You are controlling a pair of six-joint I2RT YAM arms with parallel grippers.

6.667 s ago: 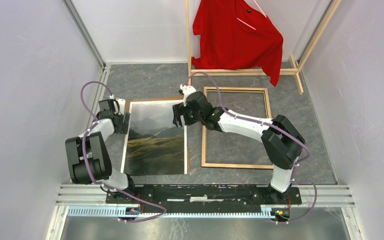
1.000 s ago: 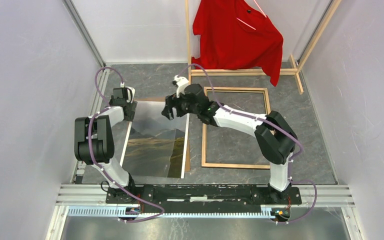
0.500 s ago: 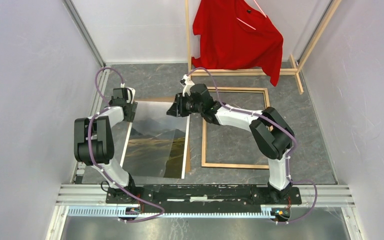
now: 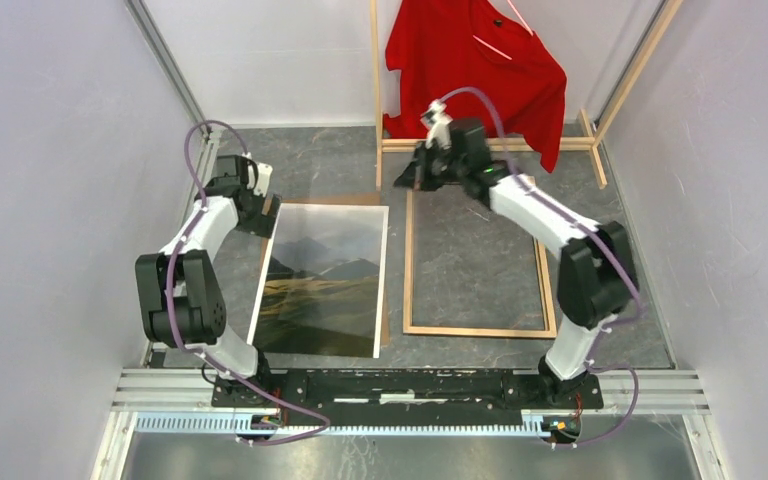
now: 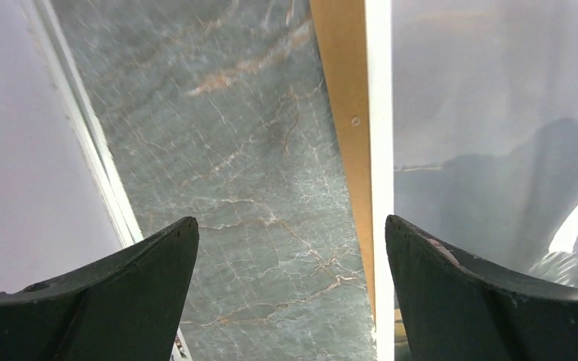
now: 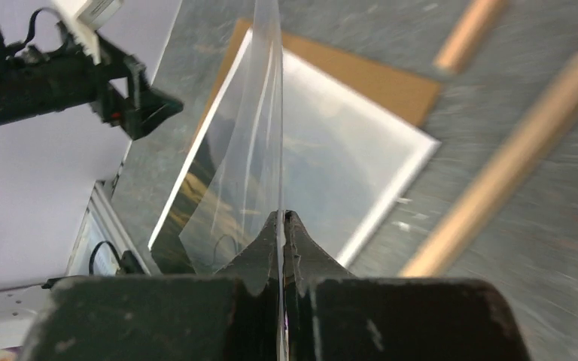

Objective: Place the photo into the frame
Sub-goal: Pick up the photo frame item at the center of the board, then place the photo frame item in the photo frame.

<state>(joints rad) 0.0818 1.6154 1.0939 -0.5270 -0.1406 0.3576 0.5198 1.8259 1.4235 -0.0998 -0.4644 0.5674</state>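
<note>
photo (image 4: 325, 280) over mostly hidden board (image 5: 344, 90), left tool (image 5: 290, 220) released, right tool (image 6: 282, 216) clenched on clear sheet (image 6: 267, 113)

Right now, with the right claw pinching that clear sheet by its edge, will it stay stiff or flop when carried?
Probably floppy: the clear sheet bows sideways beyond where the right claw pinches it. Likely light, since it looks very thin edge-on. Its glossy surface might slip in so small a grip.

The photo (image 4: 325, 285) is lying on the board (image 4: 330, 200), left of the frame (image 4: 475, 330). The rack (image 4: 376, 90) is standing behind the frame. The right gripper (image 6: 282, 218) is holding a sheet (image 6: 256, 150) over the frame's far left corner.
</note>
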